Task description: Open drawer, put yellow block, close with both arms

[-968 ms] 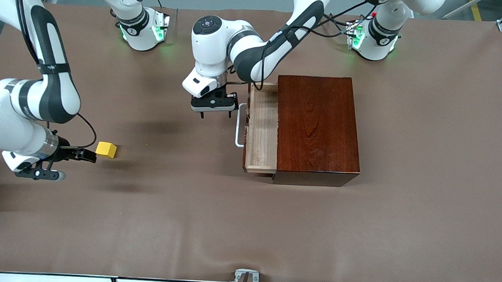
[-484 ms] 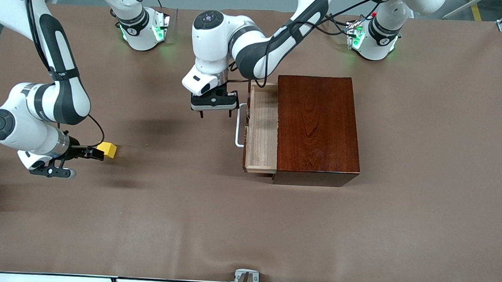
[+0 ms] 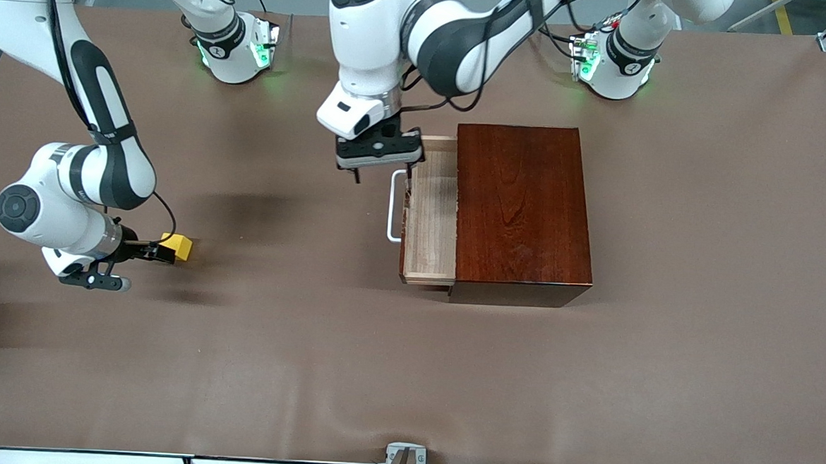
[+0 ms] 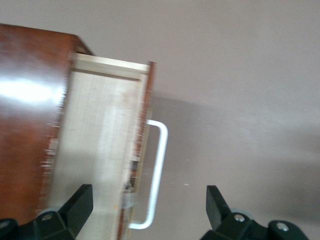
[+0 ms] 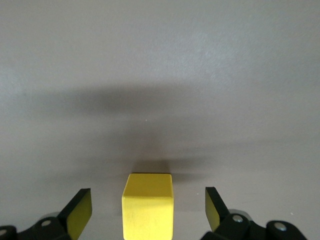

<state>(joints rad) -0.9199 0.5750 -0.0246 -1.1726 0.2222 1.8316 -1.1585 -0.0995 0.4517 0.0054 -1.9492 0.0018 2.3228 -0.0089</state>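
Brown cloth covers the table (image 3: 659,386), and we can read no writing on anything here. We count one dark mahogany box (image 3: 520,202), one drawer (image 3: 432,212), one yellow block (image 3: 177,246) and two arms. Our landmark is the box: its drawer stands pulled partly out toward the right arm's end of the table, the white handle (image 3: 393,206) leading, its long axis running from the bases toward the front camera. We see the left gripper (image 3: 381,168) with its fingers spread wide over the drawer's front edge and handle, holding nothing. Well away from the box toward the right arm's end, the block sits on the cloth below the wide-open fingers of the right gripper (image 3: 161,250), not yet clamped.
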